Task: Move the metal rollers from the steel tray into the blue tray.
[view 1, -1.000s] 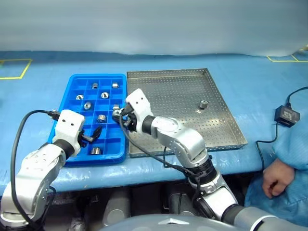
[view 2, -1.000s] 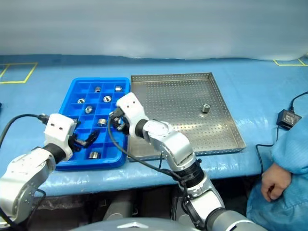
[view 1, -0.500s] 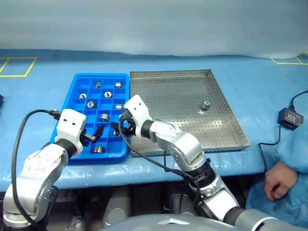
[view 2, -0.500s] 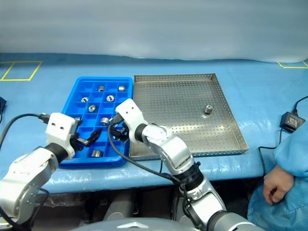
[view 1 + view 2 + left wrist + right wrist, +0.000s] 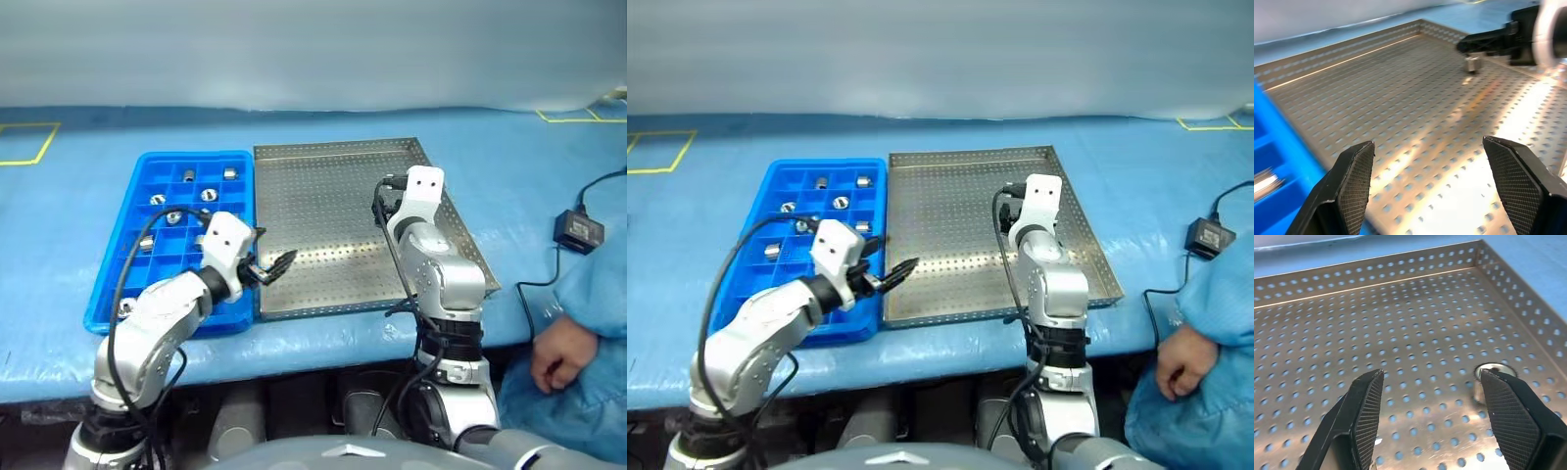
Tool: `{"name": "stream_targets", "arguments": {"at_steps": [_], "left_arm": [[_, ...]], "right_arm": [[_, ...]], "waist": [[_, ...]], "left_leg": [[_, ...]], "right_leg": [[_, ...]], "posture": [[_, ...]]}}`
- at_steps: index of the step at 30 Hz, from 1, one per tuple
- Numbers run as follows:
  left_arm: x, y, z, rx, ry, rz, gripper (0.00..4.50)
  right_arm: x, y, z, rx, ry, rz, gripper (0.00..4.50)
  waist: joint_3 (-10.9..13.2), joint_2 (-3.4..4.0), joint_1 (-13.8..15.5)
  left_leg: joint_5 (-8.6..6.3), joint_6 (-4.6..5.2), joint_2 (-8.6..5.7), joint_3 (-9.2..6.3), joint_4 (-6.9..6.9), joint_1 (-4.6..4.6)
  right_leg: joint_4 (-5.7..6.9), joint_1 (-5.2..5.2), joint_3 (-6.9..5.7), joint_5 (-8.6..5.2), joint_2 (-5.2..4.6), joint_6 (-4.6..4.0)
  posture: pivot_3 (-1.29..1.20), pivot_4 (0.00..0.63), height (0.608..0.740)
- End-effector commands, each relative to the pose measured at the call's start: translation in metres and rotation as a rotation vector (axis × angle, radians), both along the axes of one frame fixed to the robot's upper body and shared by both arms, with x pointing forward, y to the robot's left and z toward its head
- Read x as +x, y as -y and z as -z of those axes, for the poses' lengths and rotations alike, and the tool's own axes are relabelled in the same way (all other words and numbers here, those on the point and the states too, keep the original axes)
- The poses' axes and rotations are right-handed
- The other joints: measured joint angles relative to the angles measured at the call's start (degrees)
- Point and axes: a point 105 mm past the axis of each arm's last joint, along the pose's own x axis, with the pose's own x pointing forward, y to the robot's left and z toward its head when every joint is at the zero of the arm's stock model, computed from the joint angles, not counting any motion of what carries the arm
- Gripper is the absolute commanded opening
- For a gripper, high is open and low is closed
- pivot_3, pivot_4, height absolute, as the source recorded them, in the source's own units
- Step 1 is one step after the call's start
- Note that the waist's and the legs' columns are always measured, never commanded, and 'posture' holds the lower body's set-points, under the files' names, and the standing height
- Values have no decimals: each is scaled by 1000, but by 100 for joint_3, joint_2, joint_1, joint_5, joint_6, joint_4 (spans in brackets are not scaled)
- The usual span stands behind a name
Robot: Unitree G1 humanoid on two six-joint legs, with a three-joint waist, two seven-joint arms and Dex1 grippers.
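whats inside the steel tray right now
One small shiny metal roller stands on the perforated floor of the large grey steel tray, beside the open right gripper. The right arm covers part of the floor there.

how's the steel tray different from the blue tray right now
The steel tray is grey perforated metal with one open floor; the blue tray is plastic, split into small compartments. The steel tray holds one roller; the blue tray holds several. The steel tray is wider. Both lie flat, side by side.
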Motion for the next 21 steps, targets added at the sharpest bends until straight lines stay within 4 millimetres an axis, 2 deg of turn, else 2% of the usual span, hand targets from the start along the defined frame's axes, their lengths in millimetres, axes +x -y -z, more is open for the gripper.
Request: {"name": "stream_targets", "arguments": {"at_steps": [1,8,21], "left_arm": [[2,11,-5,-7,32,54,3861],[2,21,0,9,27,85,3861],[-3,24,5,11,14,86,3861]], "right_arm": [[15,9,-8,7,40,50,3297],[36,19,5,2,6,138,3297],[55,26,18,-18,-15,230,3297]], "waist": [[-1,1,-63],[0,2,-132],[1,3,-122]], "left_leg": [[1,1,1,-1,-1,1],[1,2,2,-2,-7,0],[1,3,1,-2,-5,1]], "right_leg": [[0,1,0,1,2,-1],[-2,-1,5,5,6,6],[-2,2,8,6,6,7]], "posture": [[-18,150,740],[-16,150,740],[11,150,740]]}}
